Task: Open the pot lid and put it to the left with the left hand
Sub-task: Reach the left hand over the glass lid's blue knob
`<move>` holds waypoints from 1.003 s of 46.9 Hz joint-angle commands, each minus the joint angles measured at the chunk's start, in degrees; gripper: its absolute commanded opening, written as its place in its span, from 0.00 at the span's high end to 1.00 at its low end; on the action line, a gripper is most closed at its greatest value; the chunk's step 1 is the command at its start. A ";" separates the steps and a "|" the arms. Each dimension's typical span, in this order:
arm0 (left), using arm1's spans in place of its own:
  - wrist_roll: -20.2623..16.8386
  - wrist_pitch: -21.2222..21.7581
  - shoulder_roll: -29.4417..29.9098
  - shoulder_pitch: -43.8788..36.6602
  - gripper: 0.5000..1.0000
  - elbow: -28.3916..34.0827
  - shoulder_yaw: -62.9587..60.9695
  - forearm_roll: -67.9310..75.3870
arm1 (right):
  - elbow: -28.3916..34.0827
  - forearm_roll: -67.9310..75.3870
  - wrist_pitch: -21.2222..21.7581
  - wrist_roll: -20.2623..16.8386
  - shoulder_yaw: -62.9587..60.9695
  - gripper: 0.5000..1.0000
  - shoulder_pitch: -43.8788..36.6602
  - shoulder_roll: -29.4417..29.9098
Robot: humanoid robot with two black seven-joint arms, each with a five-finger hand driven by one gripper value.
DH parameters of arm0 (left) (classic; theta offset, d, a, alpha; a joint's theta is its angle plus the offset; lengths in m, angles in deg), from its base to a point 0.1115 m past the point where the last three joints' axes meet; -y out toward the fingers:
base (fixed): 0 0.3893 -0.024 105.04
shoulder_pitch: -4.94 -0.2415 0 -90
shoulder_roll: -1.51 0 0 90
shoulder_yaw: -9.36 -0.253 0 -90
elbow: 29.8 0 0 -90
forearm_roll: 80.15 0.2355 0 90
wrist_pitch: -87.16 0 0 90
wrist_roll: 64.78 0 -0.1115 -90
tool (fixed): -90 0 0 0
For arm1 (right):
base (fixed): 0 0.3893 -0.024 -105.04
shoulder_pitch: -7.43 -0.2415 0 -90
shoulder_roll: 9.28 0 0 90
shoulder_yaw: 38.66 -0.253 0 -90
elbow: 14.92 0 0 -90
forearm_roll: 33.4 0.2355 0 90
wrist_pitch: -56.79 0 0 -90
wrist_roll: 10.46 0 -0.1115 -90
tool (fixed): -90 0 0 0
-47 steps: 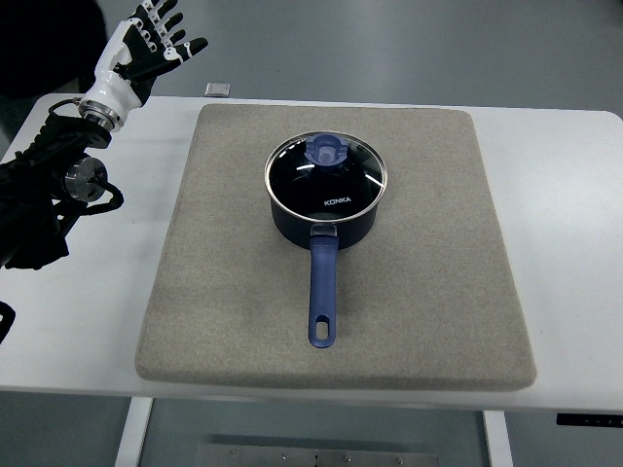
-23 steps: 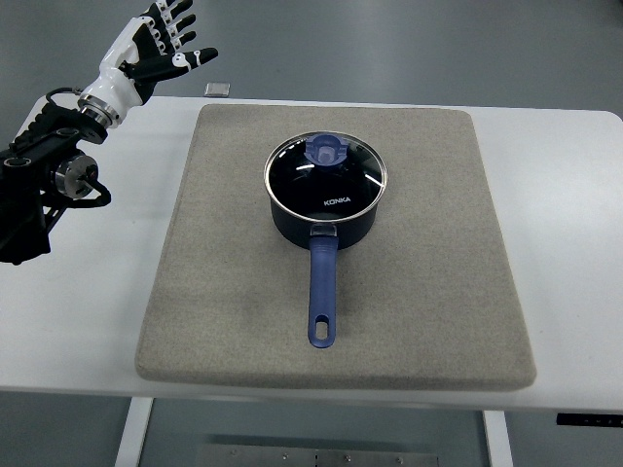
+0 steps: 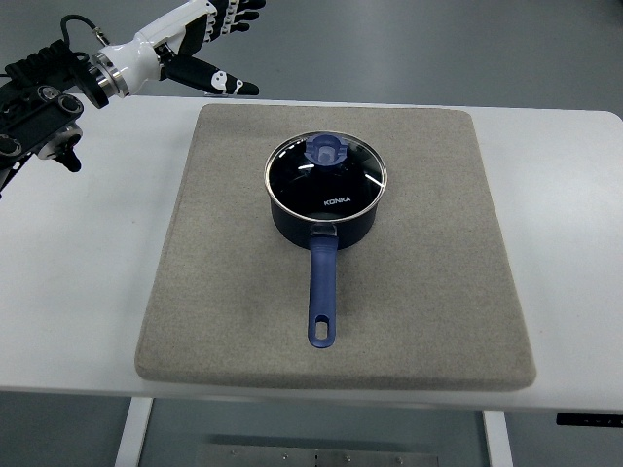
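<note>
A: Saucepan [image 3: 325, 209], dark blue, one item. It stands a little behind the centre of the grey mat [image 3: 438, 292], its long handle [image 3: 322, 292] pointing toward the robot's side. Glass lid [image 3: 326, 175] seated flat on the rim; blue knob [image 3: 326, 150] at the lid's centre. Task not yet begun on the lid itself.

B: Left hand [image 3: 200, 44], one item. It is at the upper left corner, beyond the far edge of the white table [image 3: 88, 263], well apart from the pot. Fingers extended and loose, holding nothing; some fingertips are cut off by the top edge of the view. Right hand: absent from the view.

A: Hazards, as judged. First: the knob is small and rounded, so a grasp arriving off-centre could slip off it or tip the lid against the rim.

B: Second: the pot stands free on the mat. A sideways pull in place of a straight lift would likely drag pot and lid together, or swing the handle round.

A: Third: the hand comes in from the far left, so the forearm [image 3: 58, 83] must cross the mat's corner; too low a path risks brushing the pot wall before the fingers reach the knob.

B: Fourth: glass lid, hard table. A loose hold during the carry leftward could drop it.
</note>
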 commanded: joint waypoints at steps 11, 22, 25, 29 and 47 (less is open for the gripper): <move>0.00 -0.01 0.60 4.70 0.05 -3.06 -2.27 20.46 | 0.00 -0.01 0.00 0.00 0.00 0.17 0.00 0.00; 0.00 -0.01 -1.24 11.03 0.08 -4.03 -10.09 27.33 | 0.00 -0.01 0.00 0.00 0.00 0.17 0.00 0.00; 0.00 -0.01 -2.47 12.44 0.08 -3.94 -12.81 27.94 | 0.00 -0.01 0.00 0.00 0.00 0.17 0.00 0.00; 0.00 -0.01 -3.44 14.37 0.08 -3.94 -16.16 28.73 | 0.00 -0.01 0.00 0.00 0.00 0.17 0.00 0.00; 0.00 0.08 -8.98 15.78 0.09 -3.33 -18.54 32.69 | 0.00 -0.01 0.00 0.00 0.00 0.17 0.00 0.00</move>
